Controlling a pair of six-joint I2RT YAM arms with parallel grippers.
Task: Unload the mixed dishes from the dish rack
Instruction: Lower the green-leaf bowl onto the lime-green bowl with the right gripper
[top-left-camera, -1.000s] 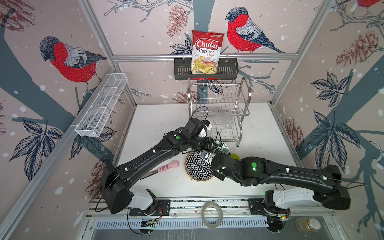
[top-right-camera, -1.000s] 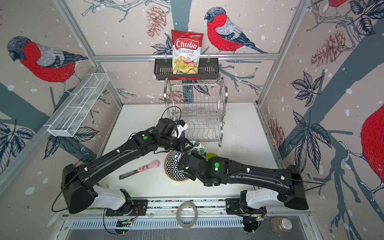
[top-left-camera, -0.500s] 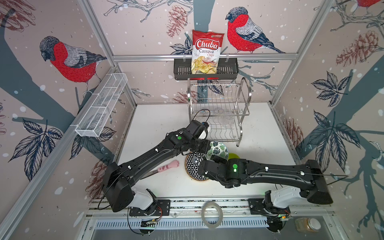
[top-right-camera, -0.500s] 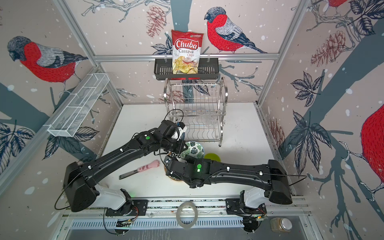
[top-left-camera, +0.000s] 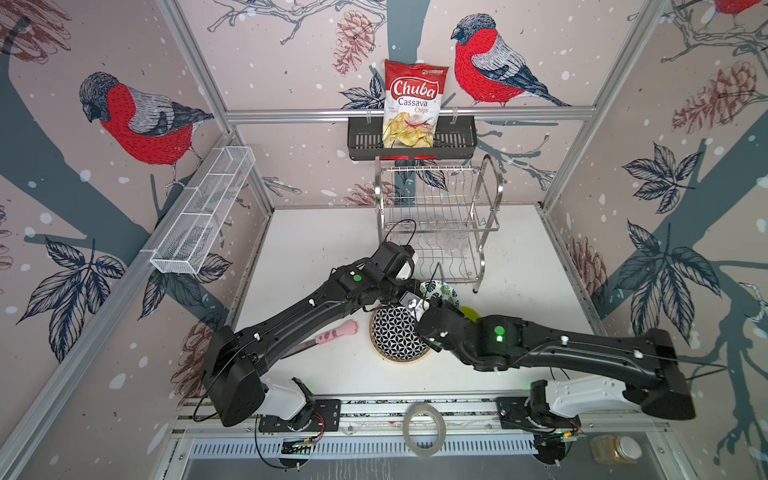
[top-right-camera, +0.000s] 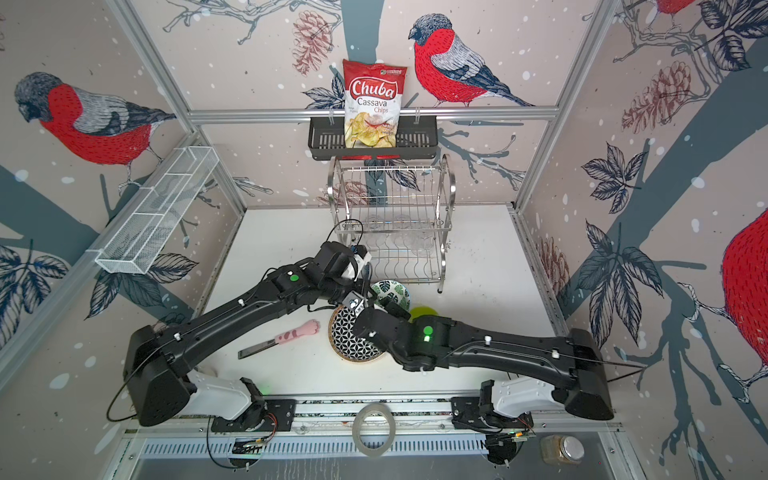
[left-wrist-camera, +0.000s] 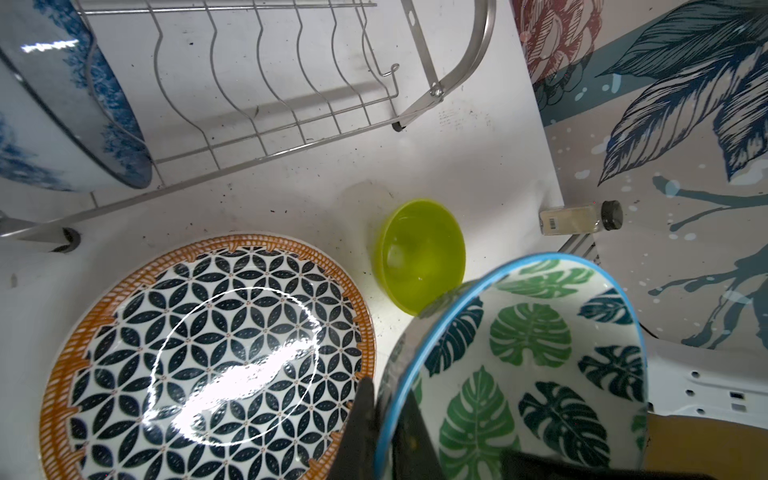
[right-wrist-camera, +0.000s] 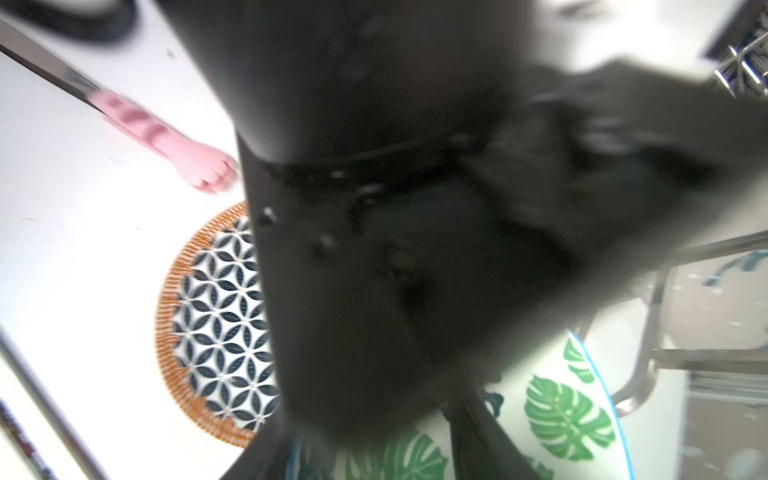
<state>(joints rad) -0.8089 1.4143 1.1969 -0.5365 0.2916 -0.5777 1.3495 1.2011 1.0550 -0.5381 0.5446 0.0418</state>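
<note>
Green-leaf ceramic bowl (left-wrist-camera: 528, 374) hangs tilted above the white surface (left-wrist-camera: 291, 195), just in front of the steel wire dish rack (left-wrist-camera: 270, 104). Left gripper (left-wrist-camera: 386, 415) is clamped on its rim. Right gripper (right-wrist-camera: 374, 449) is alongside, jaws seemingly parted, view blurred. The set-down probably falls to the right arm.

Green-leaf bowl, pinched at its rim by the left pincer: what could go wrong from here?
1. The left pincer grips the green-leaf bowl only by its rim; it could slip and drop onto the geometric plate or lime bowl close by.
2. The right pincer crowds the left arm and the bowl; a careless move might knock the bowl loose.
</note>
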